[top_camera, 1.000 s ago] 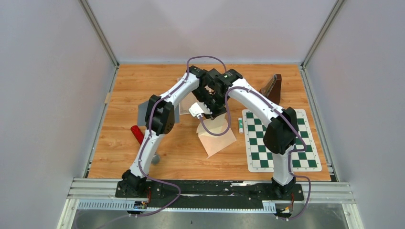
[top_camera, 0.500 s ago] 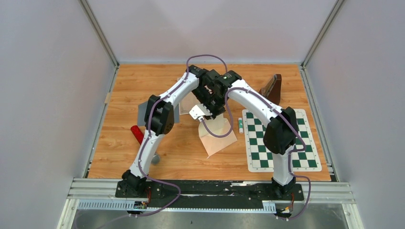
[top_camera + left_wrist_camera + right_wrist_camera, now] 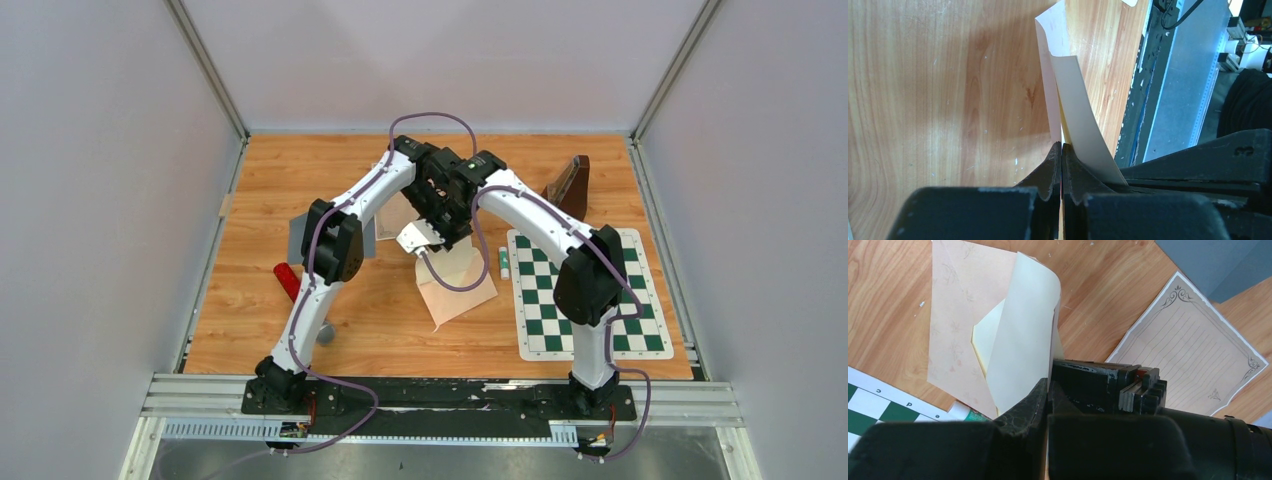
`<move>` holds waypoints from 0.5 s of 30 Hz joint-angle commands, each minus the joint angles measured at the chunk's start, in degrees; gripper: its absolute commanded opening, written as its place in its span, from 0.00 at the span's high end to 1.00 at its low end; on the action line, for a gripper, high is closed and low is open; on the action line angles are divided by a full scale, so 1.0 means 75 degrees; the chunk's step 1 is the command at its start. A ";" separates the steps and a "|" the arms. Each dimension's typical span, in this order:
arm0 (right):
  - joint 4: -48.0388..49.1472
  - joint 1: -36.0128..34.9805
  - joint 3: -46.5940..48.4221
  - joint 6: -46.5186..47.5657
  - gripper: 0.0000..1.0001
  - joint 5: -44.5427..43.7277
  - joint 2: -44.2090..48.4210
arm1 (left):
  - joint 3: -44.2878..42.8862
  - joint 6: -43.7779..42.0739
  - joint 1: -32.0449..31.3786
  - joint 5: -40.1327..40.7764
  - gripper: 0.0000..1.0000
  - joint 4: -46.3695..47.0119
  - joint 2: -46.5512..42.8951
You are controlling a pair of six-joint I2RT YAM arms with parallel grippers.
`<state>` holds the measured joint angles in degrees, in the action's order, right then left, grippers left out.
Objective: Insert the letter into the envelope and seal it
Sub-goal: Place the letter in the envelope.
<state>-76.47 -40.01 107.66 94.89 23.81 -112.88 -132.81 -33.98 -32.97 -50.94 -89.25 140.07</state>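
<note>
Judged step: opening the mouth so the letter can go in. Start from the nearest thing, the peach, leaf-printed paper envelope [image 3: 462, 292], held up at a tilt over the wooden table [image 3: 260, 330] just left of the green-and-white chessboard mat [image 3: 585, 300]. Keep its body steady and avoid dragging it. At its far side, lift only the cream-lined flap [image 3: 1023, 330], already curled up off the wood. Pull gently along the crease, not across it, to spare the paper.

Right gripper [image 3: 1049, 382] clamped tight on that flap. Left gripper [image 3: 1061, 147] right beside it, pinched closed on a thin pale edge of the same envelope, seen edge-on. Best to let one hold the mouth open and free the other for the fetch.

Just beyond: cream lined letter sheet with an ornate border [image 3: 1188, 347], flat on the wood, wholly outside the envelope.

Envelope's long axis running mostly left to right, its right end farther away; mouth pointing away from the bases. Letter lying at an angle to it, so probably needs turning until a short edge leads into the mouth.
</note>
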 commanded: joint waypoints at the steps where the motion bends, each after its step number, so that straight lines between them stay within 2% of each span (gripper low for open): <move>1: 0.0339 -0.0079 0.0068 -0.0552 1.00 -0.0450 0.0188 | -0.0016 -0.0151 -0.0059 -0.0219 1.00 -0.0768 -0.0555; 15: 0.0539 -0.0407 0.0422 -0.1915 1.00 -0.1508 0.0005 | -0.0189 0.0297 -0.0058 -0.0249 1.00 -0.0763 -0.0308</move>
<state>-75.22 -42.02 107.79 84.97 16.08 -112.90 -132.81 -33.32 -32.97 -50.94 -88.92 140.07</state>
